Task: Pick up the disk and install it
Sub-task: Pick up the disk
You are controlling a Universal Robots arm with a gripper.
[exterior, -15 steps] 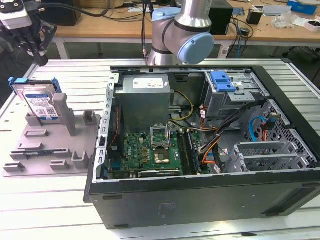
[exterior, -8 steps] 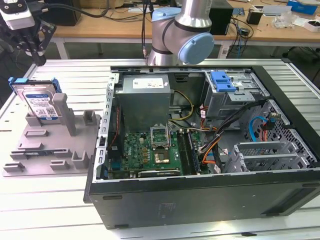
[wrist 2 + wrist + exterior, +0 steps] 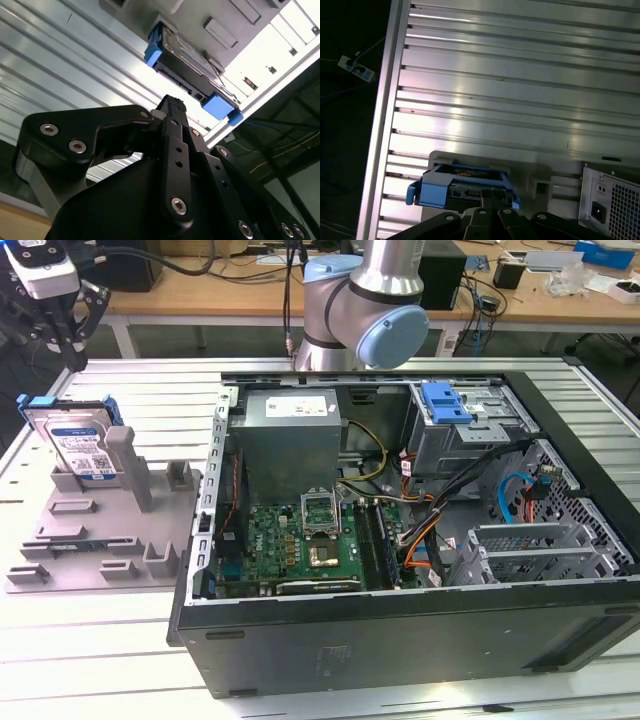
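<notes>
The disk [image 3: 80, 445] stands on edge in a slot of the grey holder [image 3: 100, 535] at the exterior view's left, its white-and-blue label facing out and the blue carrier around it. My gripper [image 3: 68, 355] hangs just above the disk's top edge and is apart from it. In both wrist views the black fingers meet at their tips, shut with nothing between them. They point at the disk [image 3: 187, 65] in the second wrist view, where the gripper [image 3: 172, 103] is near it. The first wrist view shows the disk [image 3: 465, 187] just beyond the gripper [image 3: 493, 196].
An open computer case [image 3: 300, 635] lies on the slatted aluminium table [image 3: 130, 385] to the exterior view's right of the holder. Inside it are a motherboard [image 3: 300, 540], cables and a drive bay with a blue latch [image 3: 447, 403]. The arm's base [image 3: 360, 310] stands behind the case.
</notes>
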